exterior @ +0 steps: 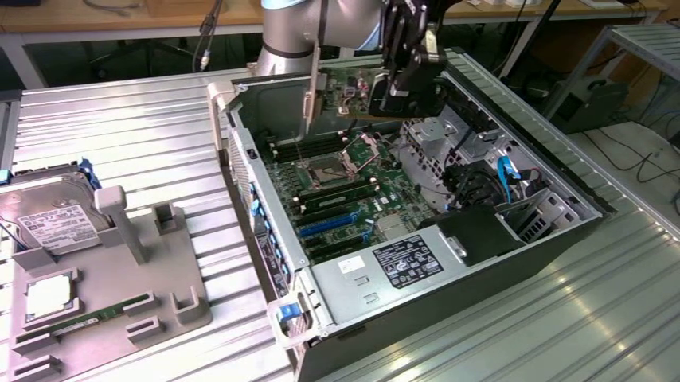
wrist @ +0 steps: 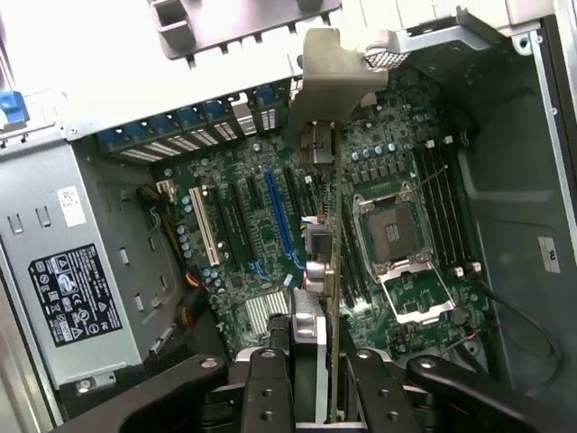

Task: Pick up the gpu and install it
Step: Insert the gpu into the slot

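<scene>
One arm's gripper (wrist: 317, 361) is clamping one gpu (exterior: 345, 94); two fingers (wrist: 267, 383) are pressing on either side of the card, jaws tight on it. The gpu is hanging in the air over the far end of one open case (exterior: 447, 318), above the motherboard (wrist: 243, 271), touching no slot. Its one metal bracket (exterior: 311, 103) is pointing down on the side toward the exterior view's left. In the wrist view the card is showing edge-on, lying in line between one blue slot (wrist: 280, 225) and one empty CPU socket (wrist: 397, 236). One white slot (wrist: 204, 230) is sitting beyond the blue one, with black slots between them, count unclear. One silver heatsink (wrist: 261, 311) is sitting near the fingers. One power supply (wrist: 72, 289) with one black label is filling the case's end.

The case is lying on one ribbed metal table (exterior: 127, 127). On the exterior view's left one grey fixture (exterior: 159, 263) is holding three parts: one hard drive (exterior: 48, 219), one square chip (exterior: 48, 296), one green memory stick (exterior: 91, 320). All three are sitting well apart from the gripper.
</scene>
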Available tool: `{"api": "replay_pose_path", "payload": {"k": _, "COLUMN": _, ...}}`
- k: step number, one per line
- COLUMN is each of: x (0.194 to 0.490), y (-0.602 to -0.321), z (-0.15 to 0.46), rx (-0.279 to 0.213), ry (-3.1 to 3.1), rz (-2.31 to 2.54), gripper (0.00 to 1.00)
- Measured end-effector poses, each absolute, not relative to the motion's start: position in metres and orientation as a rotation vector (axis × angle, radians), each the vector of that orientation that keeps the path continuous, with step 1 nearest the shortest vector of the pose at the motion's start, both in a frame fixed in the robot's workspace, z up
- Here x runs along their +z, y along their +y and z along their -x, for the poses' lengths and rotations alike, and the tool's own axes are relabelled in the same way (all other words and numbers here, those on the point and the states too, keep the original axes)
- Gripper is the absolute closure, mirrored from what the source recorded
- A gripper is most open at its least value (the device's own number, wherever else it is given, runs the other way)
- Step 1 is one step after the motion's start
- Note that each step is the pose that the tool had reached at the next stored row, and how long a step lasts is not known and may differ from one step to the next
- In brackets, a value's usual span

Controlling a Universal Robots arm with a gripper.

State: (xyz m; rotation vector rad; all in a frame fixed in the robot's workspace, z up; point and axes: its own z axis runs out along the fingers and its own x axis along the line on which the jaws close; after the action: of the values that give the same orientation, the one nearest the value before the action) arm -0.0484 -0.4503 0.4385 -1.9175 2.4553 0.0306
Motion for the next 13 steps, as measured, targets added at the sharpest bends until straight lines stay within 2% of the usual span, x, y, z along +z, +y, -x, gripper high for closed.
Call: {"api": "replay_pose_path", "payload": {"k": 13, "x": 0.4371, "y": -0.4503, "z": 0.0480, "rx": 0.043, "ry": 2.238, "rz": 2.166, "gripper": 0.72}}
